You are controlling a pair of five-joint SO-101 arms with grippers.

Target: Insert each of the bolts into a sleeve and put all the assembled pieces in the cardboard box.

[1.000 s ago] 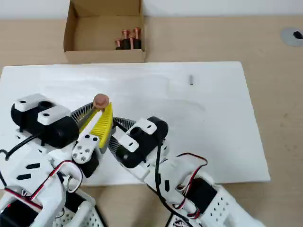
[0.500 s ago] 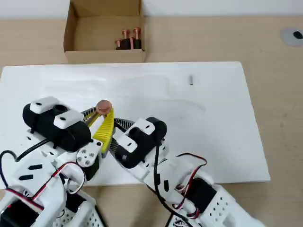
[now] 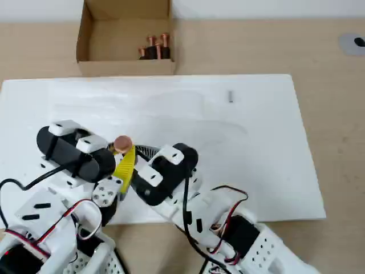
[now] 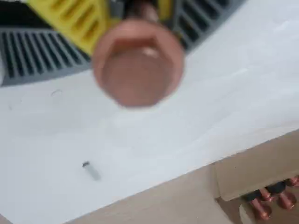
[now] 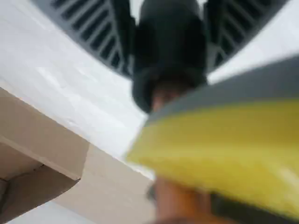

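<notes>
The bolt (image 3: 122, 143), at nine o'clock on the tabletop (image 3: 336, 171), is pinched by the left tool (image 3: 124, 153). The right tool (image 5: 169, 21) grips a sleeve (image 5: 170, 60) just beside it. Several pieces (image 3: 154, 50) lie in the box (image 3: 85, 40) at eleven o'clock. We judge that joining and boxing this pair are left.

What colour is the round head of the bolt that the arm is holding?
Coppery pink, with a dull metallic sheen. The bolt shows best in the left wrist view.
</notes>
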